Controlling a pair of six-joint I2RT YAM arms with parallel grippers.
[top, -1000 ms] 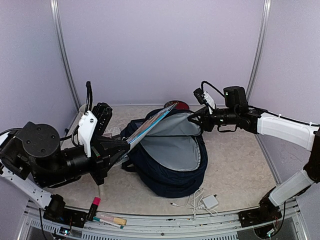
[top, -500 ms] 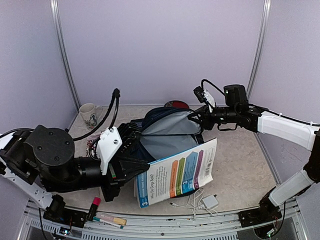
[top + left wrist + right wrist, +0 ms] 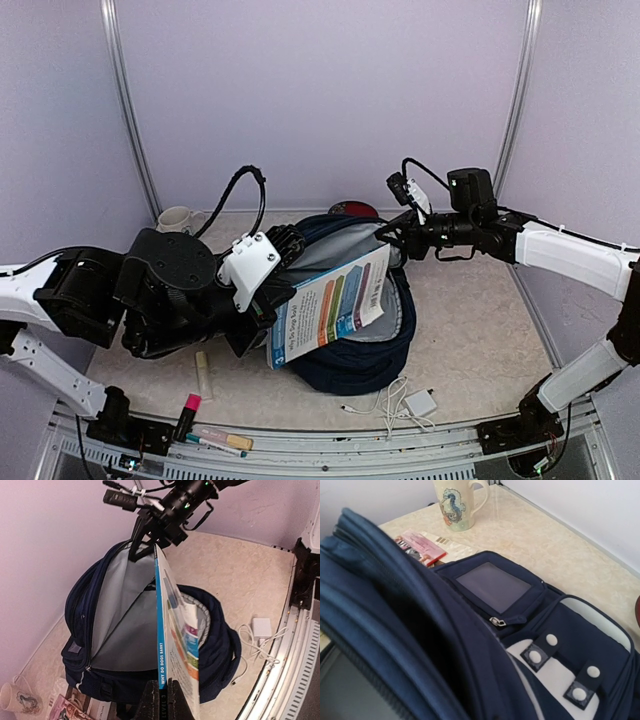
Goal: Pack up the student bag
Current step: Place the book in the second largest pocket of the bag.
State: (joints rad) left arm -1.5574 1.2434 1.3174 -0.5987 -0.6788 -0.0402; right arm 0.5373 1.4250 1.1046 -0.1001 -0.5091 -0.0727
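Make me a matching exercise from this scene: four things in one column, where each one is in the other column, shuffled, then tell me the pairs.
Things:
1. book
2. mug
3. white charger
4. student bag

Places:
A. at the near edge of the table, right of centre
B. lying open mid-table, its rim pinched by the right end effector
C. in the far left corner of the table
D. gripped by the left end effector, above the bag

Pairs: 1-D, 2-C, 3-A, 4-B.
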